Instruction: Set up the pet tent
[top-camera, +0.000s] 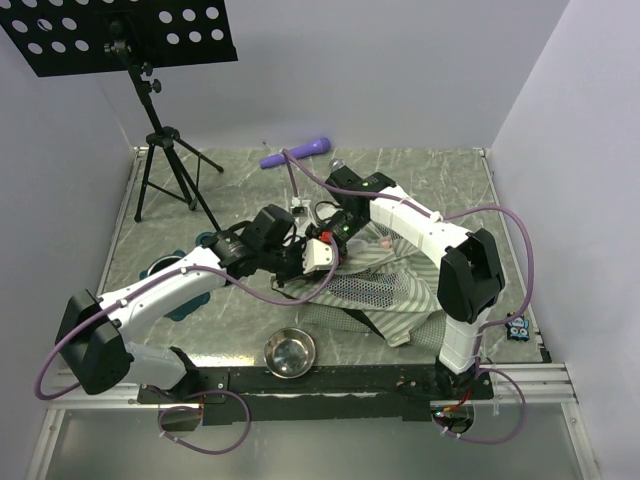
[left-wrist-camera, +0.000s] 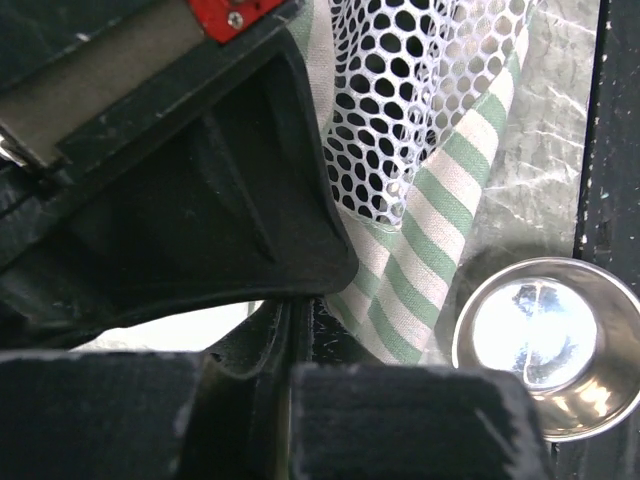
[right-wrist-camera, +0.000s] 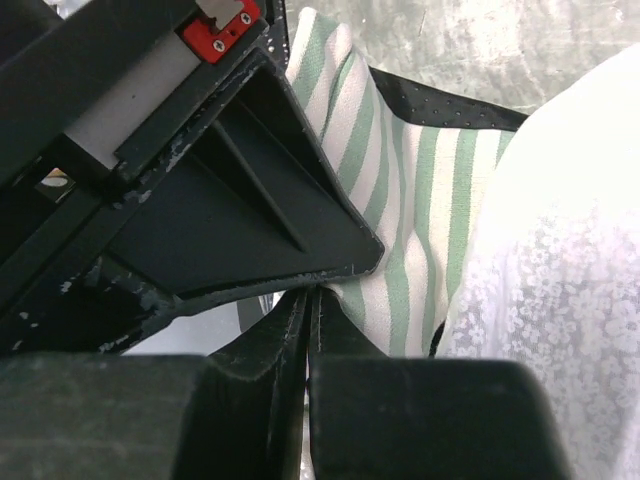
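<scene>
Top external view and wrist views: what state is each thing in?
pet tent, collapsed in a heap, not set up
left gripper, jaws shut beside striped fabric; grip unclear
right gripper, jaws shut on the pet tent's striped fabric
steel bowl, upright, empty
music stand, standing upright

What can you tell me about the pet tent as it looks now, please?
The pet tent lies collapsed on the table, right of centre: soft green-and-white striped fabric, white mesh panels, dark dotted lining, flowered sheer cloth. The right gripper is shut on a striped fold; the left gripper, shut, sits against the fabric.
</scene>
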